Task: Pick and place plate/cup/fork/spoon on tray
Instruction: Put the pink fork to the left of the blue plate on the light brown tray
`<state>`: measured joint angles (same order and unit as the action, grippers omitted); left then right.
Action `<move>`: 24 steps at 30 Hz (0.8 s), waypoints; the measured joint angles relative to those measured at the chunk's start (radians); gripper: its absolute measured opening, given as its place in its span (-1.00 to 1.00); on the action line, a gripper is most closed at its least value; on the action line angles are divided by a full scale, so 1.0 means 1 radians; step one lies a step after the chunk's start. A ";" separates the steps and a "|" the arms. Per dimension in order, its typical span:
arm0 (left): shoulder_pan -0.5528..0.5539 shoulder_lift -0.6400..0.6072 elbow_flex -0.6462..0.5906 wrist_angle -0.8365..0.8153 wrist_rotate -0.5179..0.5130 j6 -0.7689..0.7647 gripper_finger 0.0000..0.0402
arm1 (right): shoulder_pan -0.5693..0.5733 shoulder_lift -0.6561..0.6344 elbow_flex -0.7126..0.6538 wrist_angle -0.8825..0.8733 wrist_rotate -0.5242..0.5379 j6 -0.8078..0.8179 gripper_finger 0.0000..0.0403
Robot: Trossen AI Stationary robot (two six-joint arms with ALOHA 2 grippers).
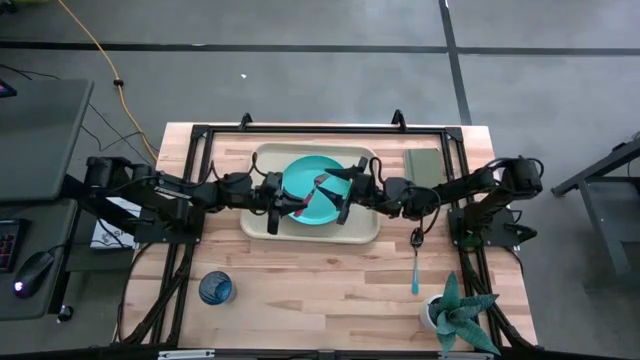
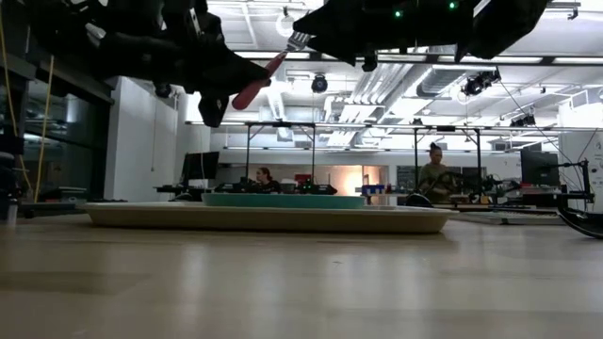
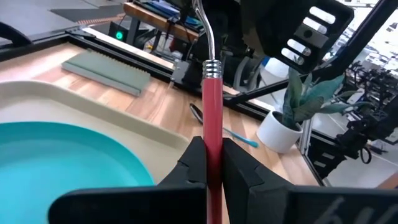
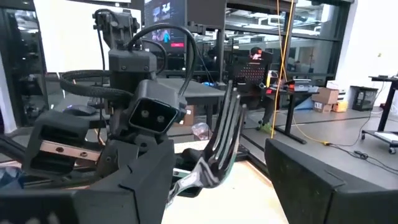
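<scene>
Both my claws meet over the plate (image 1: 312,188) on the tray (image 1: 262,226): my left claw (image 1: 283,208) clamps the fork (image 3: 211,118) by its red handle; my right claw (image 1: 332,190) gapes around the tines.

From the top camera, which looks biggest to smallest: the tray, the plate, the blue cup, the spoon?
1. tray
2. plate
3. and 4. cup and spoon: unsure. The spoon is longer but thin, the cup is rounder.

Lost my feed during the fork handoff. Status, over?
Left gripper shut on red-handled metal fork, held above turquoise round plate on beige rectangular tray. Right gripper jaws around the tines, open. Nothing blocking.
</scene>
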<state>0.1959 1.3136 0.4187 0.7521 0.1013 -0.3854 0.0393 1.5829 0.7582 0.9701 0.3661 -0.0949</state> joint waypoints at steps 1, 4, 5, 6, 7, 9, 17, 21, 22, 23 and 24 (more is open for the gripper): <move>0.000 0.000 0.000 0.001 0.000 -0.002 -1.00 | 0.000 0.000 0.000 0.000 0.000 0.002 0.20; -0.001 0.000 0.000 0.001 0.011 -0.005 -1.00 | -0.001 0.000 0.000 0.000 0.000 0.009 0.17; -0.001 0.000 0.000 0.001 0.011 -0.005 -1.00 | -0.001 0.000 0.000 0.000 0.000 0.015 0.13; -0.001 0.000 0.000 0.000 0.012 -0.005 -1.00 | -0.001 0.000 0.000 0.000 0.000 0.026 0.08; -0.001 0.000 0.000 0.000 0.012 -0.005 -1.00 | -0.001 0.000 0.000 0.005 0.000 0.033 0.01; -0.001 0.000 0.000 0.000 0.012 -0.005 -1.00 | -0.001 0.000 0.000 0.012 0.000 0.040 -0.21; -0.001 0.000 0.000 -0.021 0.014 0.012 -0.95 | -0.001 -0.003 0.000 -0.006 -0.001 0.054 -0.90; 0.002 -0.007 0.001 -0.054 0.011 0.048 -0.81 | 0.000 -0.076 0.000 -0.167 -0.004 0.044 -0.98; 0.006 -0.013 0.001 -0.067 0.011 0.056 -0.76 | 0.000 -0.104 0.000 -0.216 -0.002 0.055 -0.97; 0.008 -0.017 0.001 -0.078 0.011 0.063 -0.72 | 0.000 -0.136 0.000 -0.273 0.002 0.071 -0.98; 0.008 -0.022 0.001 -0.088 0.011 0.070 -0.68 | 0.000 -0.163 0.000 -0.329 0.003 0.083 -0.99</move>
<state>0.2043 1.2920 0.4194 0.6643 0.1123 -0.3156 0.0391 1.4195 0.7585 0.6415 0.3687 -0.0121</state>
